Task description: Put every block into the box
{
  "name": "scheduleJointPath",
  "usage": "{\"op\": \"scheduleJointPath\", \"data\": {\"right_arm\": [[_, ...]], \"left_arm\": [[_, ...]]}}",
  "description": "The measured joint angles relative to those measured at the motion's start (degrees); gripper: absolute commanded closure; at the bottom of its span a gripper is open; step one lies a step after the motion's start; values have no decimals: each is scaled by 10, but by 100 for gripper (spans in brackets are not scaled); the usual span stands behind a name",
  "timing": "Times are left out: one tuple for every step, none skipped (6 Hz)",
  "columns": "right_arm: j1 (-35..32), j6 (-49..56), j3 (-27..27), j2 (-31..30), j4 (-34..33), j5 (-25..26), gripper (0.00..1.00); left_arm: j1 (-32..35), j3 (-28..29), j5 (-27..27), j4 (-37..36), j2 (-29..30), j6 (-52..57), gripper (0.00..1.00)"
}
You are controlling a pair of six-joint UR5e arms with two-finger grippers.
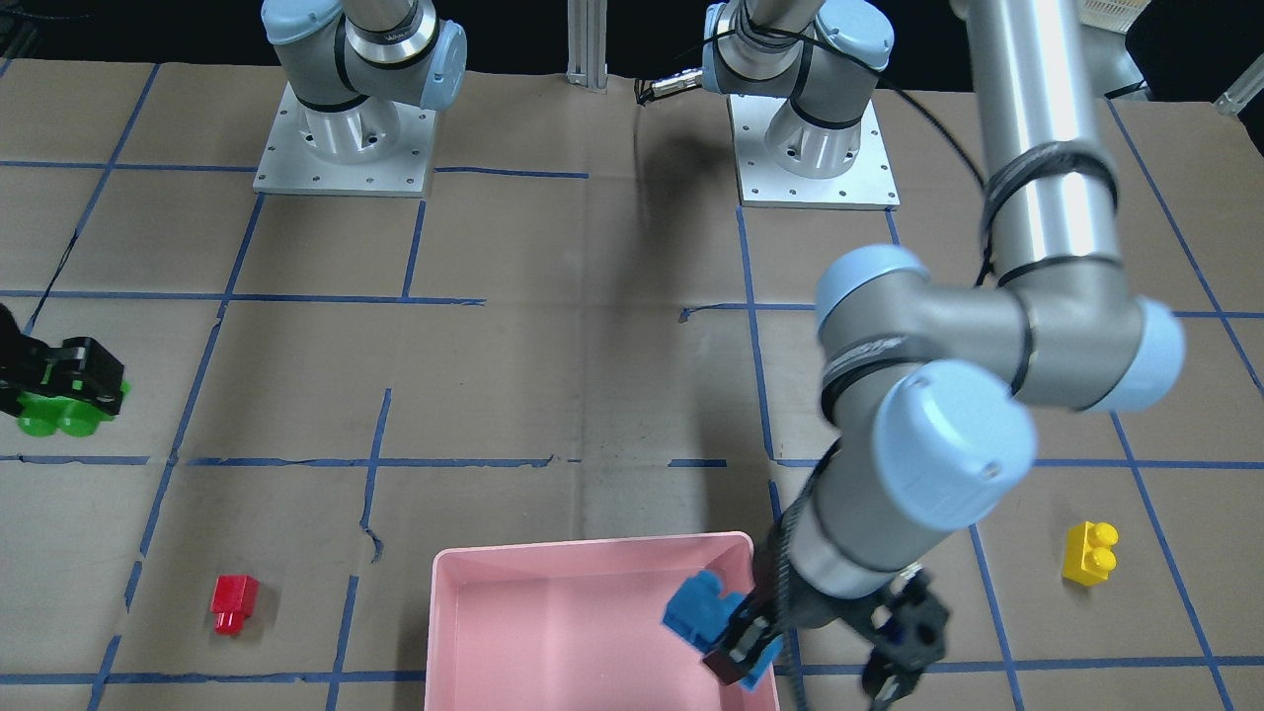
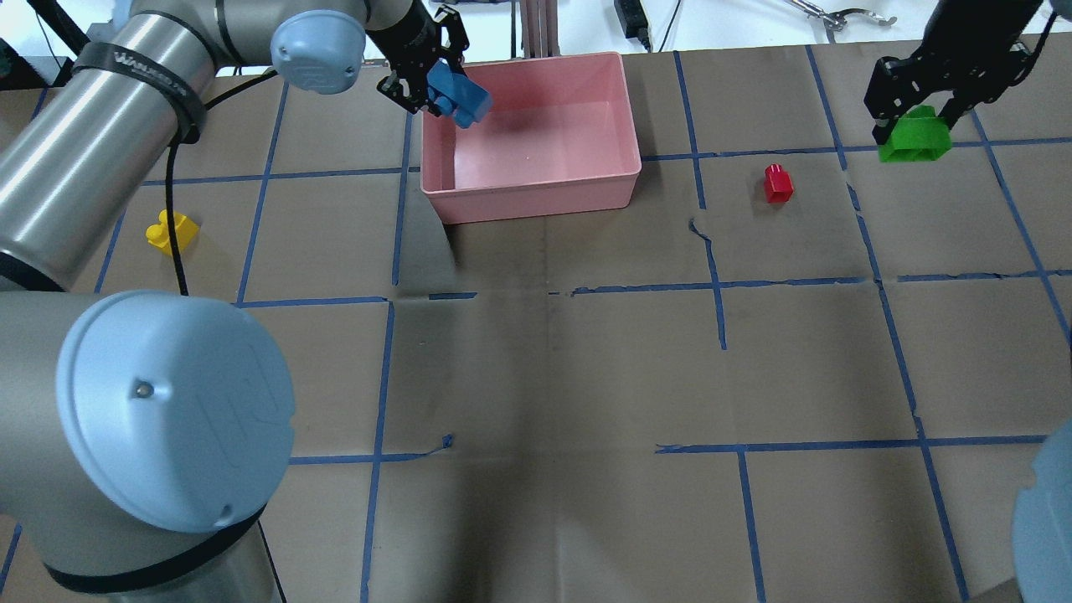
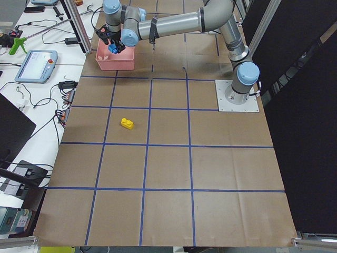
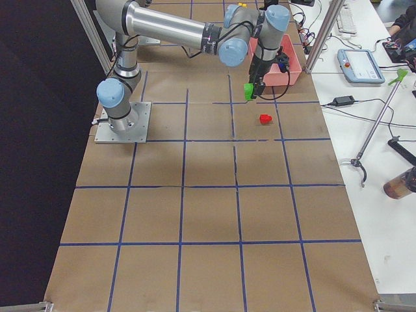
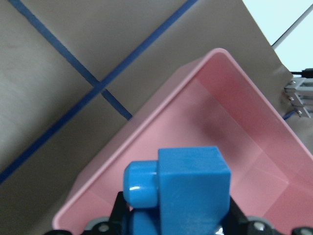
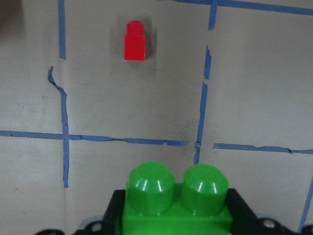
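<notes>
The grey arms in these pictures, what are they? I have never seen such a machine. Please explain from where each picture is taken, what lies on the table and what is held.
They are two robot arms standing on a table. Each ends in a two-finger tool. Four pictures come from fixed cameras: one facing the robot, one behind and above it, and one at each end of the table. Two come from cameras on the wrists. The left tool holds a blue brick over the rim of the pink box. The right tool holds a green brick. A red brick and a yellow brick lie on the table, outside the box.
</notes>
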State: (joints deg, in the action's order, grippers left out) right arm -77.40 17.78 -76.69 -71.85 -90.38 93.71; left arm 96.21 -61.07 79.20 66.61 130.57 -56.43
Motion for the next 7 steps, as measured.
{"op": "scheduleJointPath", "data": {"right_arm": [[-22, -15, 6, 15, 0, -2, 58], [-42, -32, 25, 34, 4, -4, 58], [-61, -47, 53, 54, 16, -3, 58], [-71, -55, 71, 65, 28, -3, 58], [-76, -63, 79, 70, 31, -5, 58], [-88, -79, 96, 82, 31, -6, 58], [-112, -93, 137, 111, 29, -6, 58]], "left_arm": [[16, 18, -1, -1, 22, -32, 1], [23, 22, -6, -2, 33, -49, 1], [25, 20, -12, 0, 34, -52, 1], [20, 11, -12, 5, 27, -23, 1], [4, -10, 11, 15, 13, 49, 1], [-27, -49, 45, 23, -15, 160, 1], [-66, -101, 72, 26, -54, 291, 1]]}}
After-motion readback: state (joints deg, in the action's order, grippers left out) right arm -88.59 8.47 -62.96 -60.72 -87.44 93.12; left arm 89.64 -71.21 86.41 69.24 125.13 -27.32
